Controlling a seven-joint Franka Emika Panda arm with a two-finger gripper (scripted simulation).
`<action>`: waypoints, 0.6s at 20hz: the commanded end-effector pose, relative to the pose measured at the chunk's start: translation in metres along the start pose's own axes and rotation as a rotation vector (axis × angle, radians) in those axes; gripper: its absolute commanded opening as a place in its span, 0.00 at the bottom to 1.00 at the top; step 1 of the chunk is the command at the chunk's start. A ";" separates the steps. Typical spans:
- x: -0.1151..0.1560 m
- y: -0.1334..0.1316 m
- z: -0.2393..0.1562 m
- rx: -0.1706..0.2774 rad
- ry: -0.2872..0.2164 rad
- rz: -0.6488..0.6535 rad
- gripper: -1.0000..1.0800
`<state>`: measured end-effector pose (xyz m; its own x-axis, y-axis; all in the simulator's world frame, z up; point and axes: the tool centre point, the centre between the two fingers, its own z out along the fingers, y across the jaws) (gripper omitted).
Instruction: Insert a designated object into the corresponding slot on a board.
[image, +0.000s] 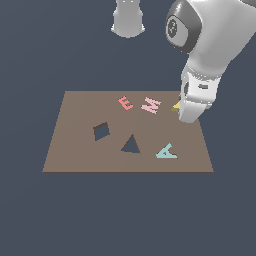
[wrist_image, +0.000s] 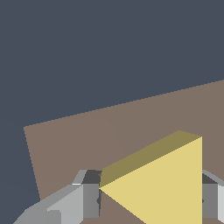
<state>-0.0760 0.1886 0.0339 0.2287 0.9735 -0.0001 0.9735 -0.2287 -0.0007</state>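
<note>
The gripper (wrist_image: 151, 199) stands with its jaws parted just to the width of the yellow triangle block (wrist_image: 164, 188), one grey finger (wrist_image: 85, 197) pressed at the block's pointed corner and the other finger (wrist_image: 210, 199) at its flat side, so the block is clamped between them; in the exterior view only a sliver of the yellow triangle block (image: 176, 106) shows beside the white gripper (image: 189, 116), at the board's two o'clock corner, close above the brown surface, though whether it touches cannot be told; the board (image: 75, 150) lies flat on the dark floor; from the board's centre, the triangular slot (image: 131, 145) sits just toward five o'clock, well apart from the held block; the diamond-shaped hole (image: 101, 131) lies at nine o'clock of the slot, near it; a teal letter A (image: 166, 151) rests at three o'clock of the slot; a pink letter E (image: 125, 103) and a pink letter M (image: 150, 105) lie side by side near the board's far edge, around twelve o'clock, the M near the gripper; the arm's white base (image: 128, 20) stands beyond the board at twelve o'clock.
</note>
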 end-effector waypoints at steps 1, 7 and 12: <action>0.003 0.008 0.000 0.000 0.000 0.066 0.00; 0.010 0.037 -0.001 0.000 0.001 0.279 0.00; 0.010 0.069 -0.002 0.000 0.001 0.512 0.00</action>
<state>-0.0166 0.1856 0.0356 0.6196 0.7849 0.0004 0.7849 -0.6196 -0.0009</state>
